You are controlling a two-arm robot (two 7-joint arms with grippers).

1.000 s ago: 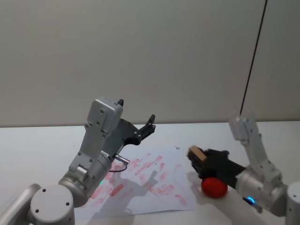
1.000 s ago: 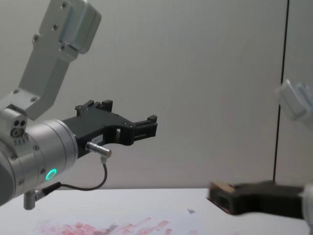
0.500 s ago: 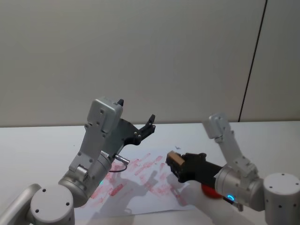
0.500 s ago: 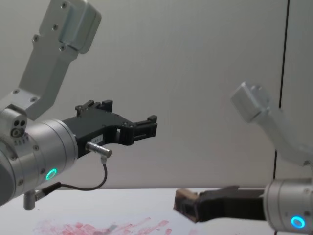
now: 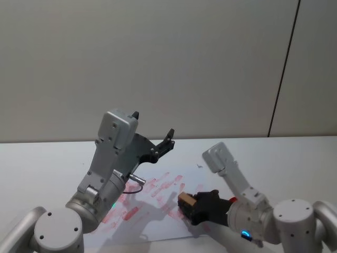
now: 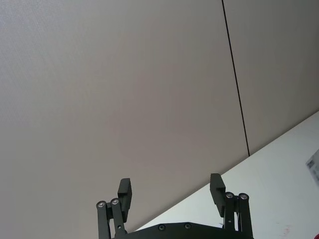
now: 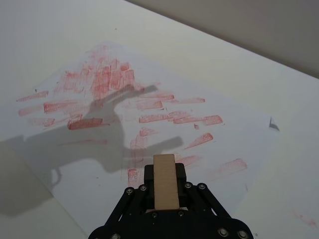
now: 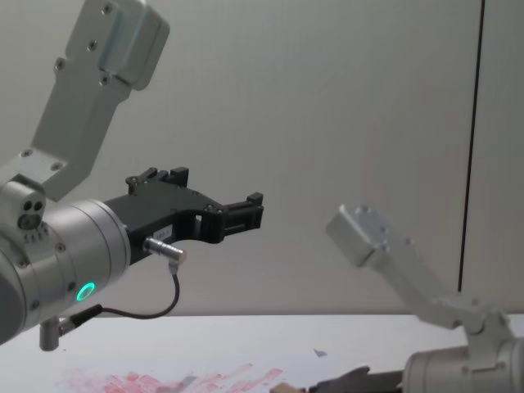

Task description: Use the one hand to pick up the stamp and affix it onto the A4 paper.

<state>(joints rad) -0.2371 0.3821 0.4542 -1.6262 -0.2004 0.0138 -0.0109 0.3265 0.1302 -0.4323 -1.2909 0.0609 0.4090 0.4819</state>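
The stamp [image 7: 165, 181], a small light-brown wooden block, sits between the fingers of my right gripper [image 7: 165, 196], which is shut on it. In the head view the stamp [image 5: 185, 200] hangs low over the near right part of the A4 paper [image 5: 158, 211], a white sheet smeared with red prints [image 7: 107, 79]. I cannot tell whether it touches the sheet. A small grey mark [image 7: 271, 124] lies near the paper's far right corner. My left gripper [image 6: 171, 191] is raised high above the paper's left side, open, with nothing in it, and its wrist shows a green light [image 8: 84, 291].
The white table [image 5: 42, 163] runs to a plain wall behind. A dark vertical seam [image 5: 281, 79] marks the wall at the right. My right arm's silver link [image 5: 224, 163] slants up over the paper's right edge. The left arm's shadow [image 7: 75, 144] falls across the sheet.
My right gripper has carried the stamp leftward and down, from beside the paper's right edge to low over the sheet. The red object it was above is now behind the arm. The left arm has not moved.
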